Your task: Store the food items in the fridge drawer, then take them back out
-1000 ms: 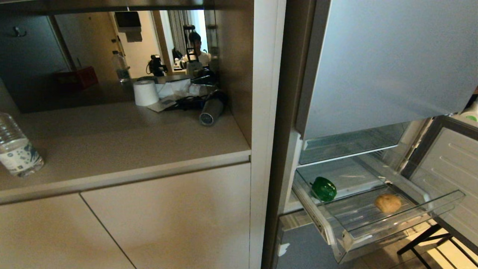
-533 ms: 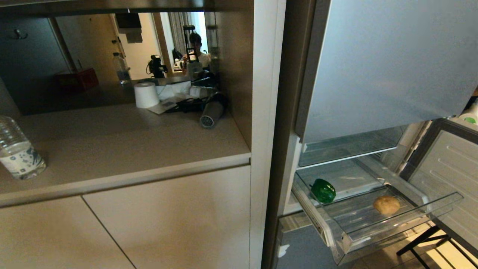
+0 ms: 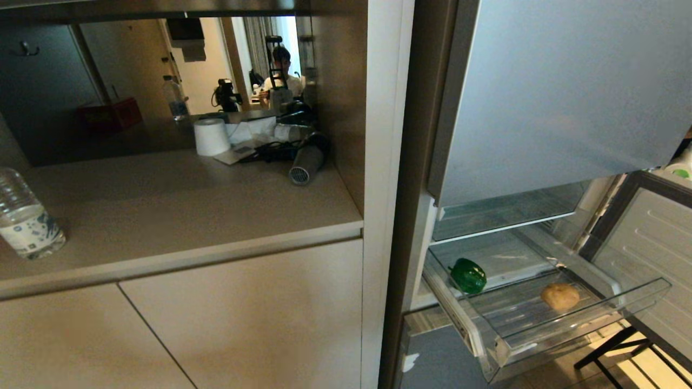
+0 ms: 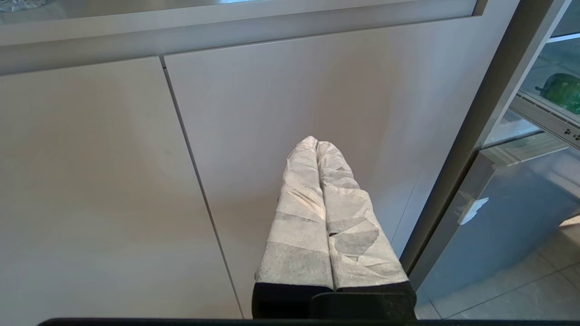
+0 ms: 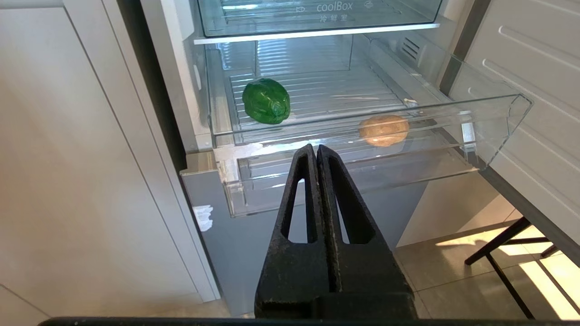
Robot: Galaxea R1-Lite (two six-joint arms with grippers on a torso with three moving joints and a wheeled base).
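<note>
Potato (image 5: 384,130) and bell pepper (image 5: 266,100) lie well apart in the pulled-out fridge drawer (image 5: 453,115), just beyond the right end effector (image 5: 316,151) (clamped shut, empty, as is the left end effector (image 4: 317,144)); the right arm is nearer.

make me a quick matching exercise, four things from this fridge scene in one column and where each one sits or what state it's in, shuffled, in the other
Things:
1. bell pepper
2. potato
3. water bottle
4. right gripper

Places or states:
A. standing on the counter, at the head view's left edge
B. shut, empty, in front of the pulled-out fridge drawer
C. in the drawer, toward its back on the side nearest the cabinet
D. in the drawer, near its front wall on the side of the open door

Pairs: 1-C, 2-D, 3-A, 4-B
</note>
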